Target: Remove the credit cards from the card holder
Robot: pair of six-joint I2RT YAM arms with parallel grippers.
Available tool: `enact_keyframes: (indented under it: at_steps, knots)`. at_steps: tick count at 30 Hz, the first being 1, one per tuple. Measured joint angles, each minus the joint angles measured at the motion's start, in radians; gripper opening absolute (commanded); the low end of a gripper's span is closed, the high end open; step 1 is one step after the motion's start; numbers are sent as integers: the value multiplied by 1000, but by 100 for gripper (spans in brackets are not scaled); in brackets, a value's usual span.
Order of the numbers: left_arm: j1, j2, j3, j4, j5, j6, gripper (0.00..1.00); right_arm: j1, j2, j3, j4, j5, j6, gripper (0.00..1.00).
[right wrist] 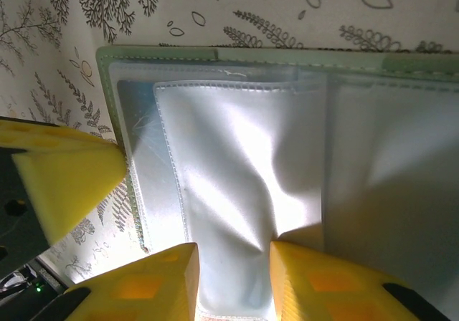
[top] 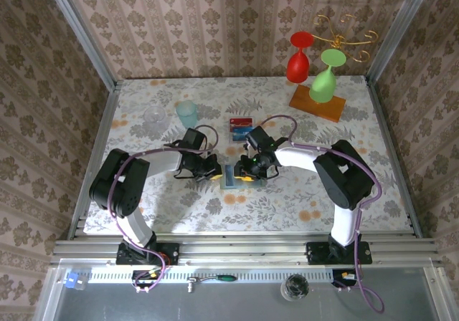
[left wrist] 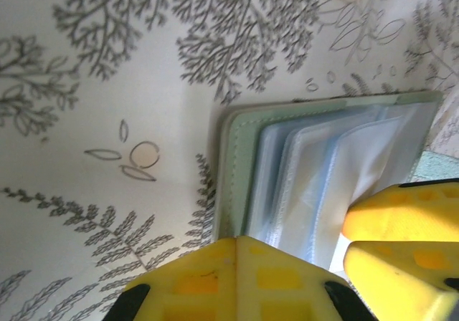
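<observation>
The card holder (top: 231, 176) lies open on the flowered table between both grippers, its grey-green cover (left wrist: 247, 142) under a fan of clear sleeves. My left gripper (top: 214, 170) is shut, its yellow tips (left wrist: 237, 241) pressed together at the holder's left edge. My right gripper (top: 249, 169) stands partly open (right wrist: 231, 260) over one clear sleeve (right wrist: 237, 170), which creases at the right fingertip (right wrist: 287, 260). I cannot make out cards inside the sleeves. Red and blue credit cards (top: 240, 127) lie stacked just behind the holder, seemingly in a clear box.
A clear cup (top: 154, 115) and a teal cup (top: 186, 112) stand at the back left. A wooden stand (top: 319, 102) with a red and a green glass hanging upside down sits at the back right. Patterned walls enclose the table.
</observation>
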Motion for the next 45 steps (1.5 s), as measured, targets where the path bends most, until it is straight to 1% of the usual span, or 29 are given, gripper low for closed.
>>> enact_keyframes:
  at_steps: [6,16,22,30,36,45]
  knots:
    - [0,-18,15,-4,2,-15,2,-19,-4,-37,55,-37,30,30]
    - [-18,-21,34,41,51,-80,17,-46,-10,-95,157,-101,75,29]
    - [-35,17,48,89,90,-107,21,-51,-10,-107,182,-118,90,29]
    - [-35,53,53,105,113,-127,22,-53,-10,-112,191,-122,92,29]
    - [-41,59,55,114,115,-131,21,-53,-13,-120,204,-123,93,29]
    - [-56,85,69,132,138,-146,15,-53,-18,-124,206,-124,94,29]
